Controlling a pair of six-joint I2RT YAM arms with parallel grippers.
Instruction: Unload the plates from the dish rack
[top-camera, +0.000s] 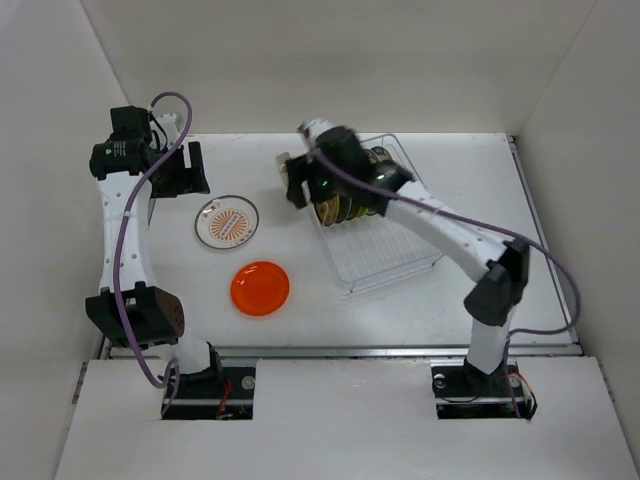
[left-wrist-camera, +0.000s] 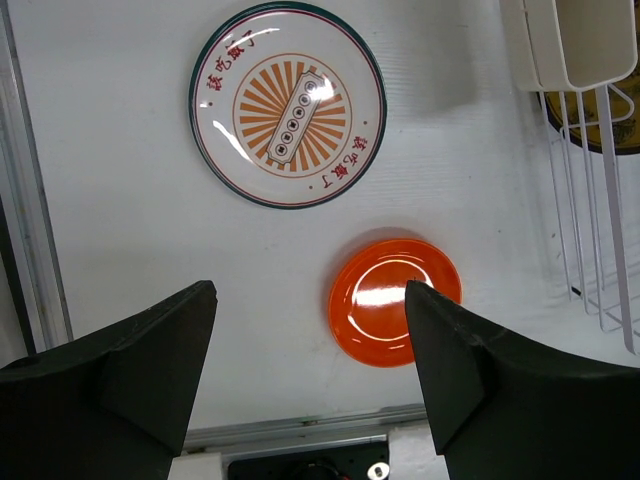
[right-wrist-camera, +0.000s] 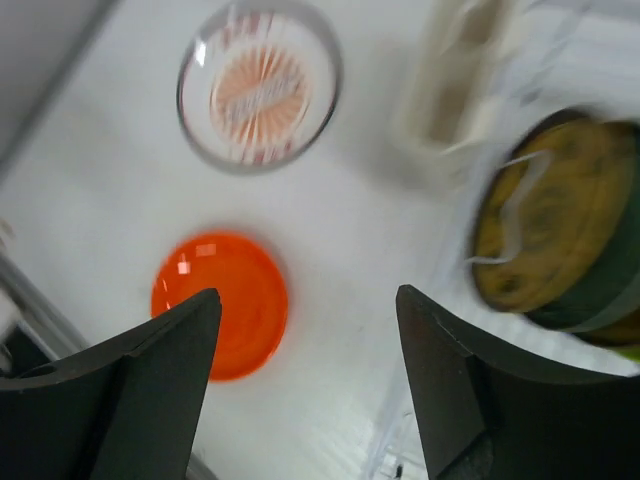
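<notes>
Tabletop: flat matte white table surface (top-camera: 470, 170).
Walls: plain white panels (top-camera: 330, 60) standing behind and along both sides of the table.
Rail: thin silver metal strip (top-camera: 350, 351) along the table's near edge.
Front board: flat white board (top-camera: 340, 420) just below the rail, with two dark cutouts.

Your enclosure held: white table (top-camera: 400, 315); plain white walls (top-camera: 300, 60) on three sides; metal rail (top-camera: 350, 351) along near edge.

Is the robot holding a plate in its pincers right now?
No, nothing is held. The left pincer and the right pincer are both open and empty.
</notes>
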